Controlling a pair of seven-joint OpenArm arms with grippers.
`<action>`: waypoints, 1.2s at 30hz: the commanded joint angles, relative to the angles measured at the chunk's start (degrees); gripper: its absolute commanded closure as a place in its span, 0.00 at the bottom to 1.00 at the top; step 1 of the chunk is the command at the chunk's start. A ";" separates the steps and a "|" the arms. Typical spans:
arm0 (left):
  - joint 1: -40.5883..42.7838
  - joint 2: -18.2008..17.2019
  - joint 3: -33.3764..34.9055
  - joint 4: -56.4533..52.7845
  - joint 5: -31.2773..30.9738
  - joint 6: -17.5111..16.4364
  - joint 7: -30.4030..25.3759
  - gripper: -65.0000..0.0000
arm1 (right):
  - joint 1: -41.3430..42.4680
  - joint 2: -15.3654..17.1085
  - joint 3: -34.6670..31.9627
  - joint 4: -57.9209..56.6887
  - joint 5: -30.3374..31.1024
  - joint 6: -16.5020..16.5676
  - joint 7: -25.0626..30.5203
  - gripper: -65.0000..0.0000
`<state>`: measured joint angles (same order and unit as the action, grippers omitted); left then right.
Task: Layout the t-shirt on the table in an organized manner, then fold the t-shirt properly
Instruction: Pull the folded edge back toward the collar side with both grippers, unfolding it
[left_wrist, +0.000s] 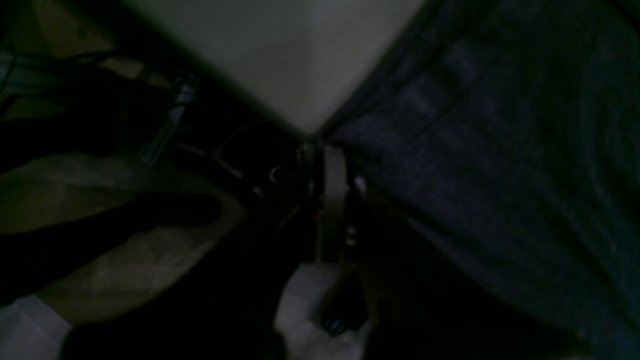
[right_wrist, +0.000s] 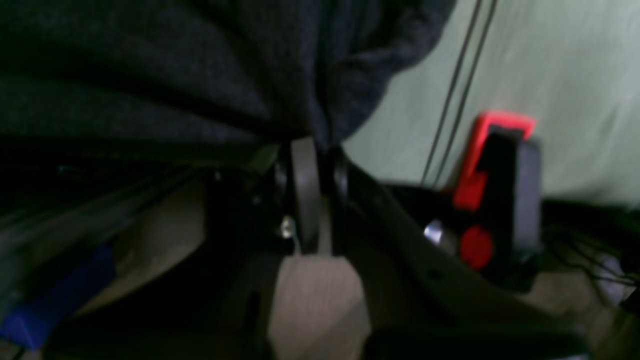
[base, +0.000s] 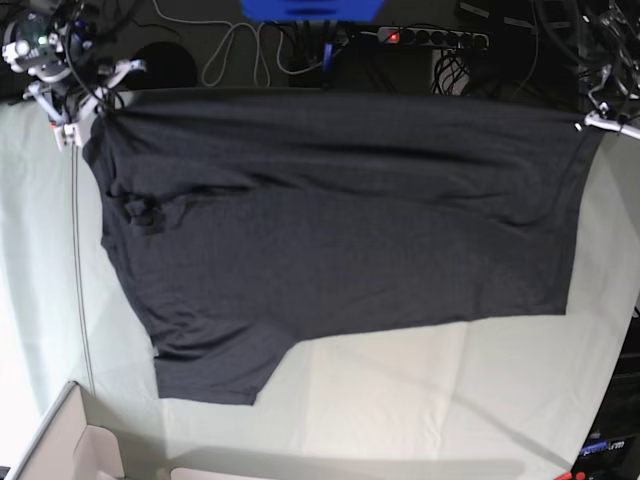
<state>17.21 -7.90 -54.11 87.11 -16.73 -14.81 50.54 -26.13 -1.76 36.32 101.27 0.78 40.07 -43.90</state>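
Black cotton is stretching across the table (base: 420, 390): the t-shirt (base: 340, 230) is hanging spread between the two arms, its far edge pulled taut along the table's far side and the rest draping toward the near side. One sleeve is lying flat at the shirt's near corner, beside the cardboard box (base: 70, 445). As a judgement, the laying-out is well underway but not finished, since wrinkles are running under the taut edge and a small bunch is sitting near the right arm's corner; no fold is showing yet. The right gripper (right_wrist: 312, 150) is pressing its jaws together on a gathered pinch of the shirt's corner. The left gripper (left_wrist: 320, 150) is likewise clamping tight on the opposite corner, the fabric fanning away from its tips
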 joint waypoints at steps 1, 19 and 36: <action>-0.11 -1.37 -1.15 1.11 0.51 0.61 -1.27 1.00 | -0.38 0.48 0.39 0.92 -0.12 -0.07 0.43 1.00; -4.25 -1.81 -1.59 -7.77 0.51 0.61 -1.27 1.00 | -3.36 -0.75 -0.23 0.92 -0.29 -0.07 0.43 1.00; -4.42 -1.81 -1.59 -9.35 0.34 0.52 -0.92 0.74 | -3.89 1.10 -3.04 1.19 -0.38 -0.07 0.34 0.84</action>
<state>12.80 -8.60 -55.33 76.64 -16.10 -14.39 49.95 -29.87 -1.26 33.04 101.41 0.23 40.05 -43.90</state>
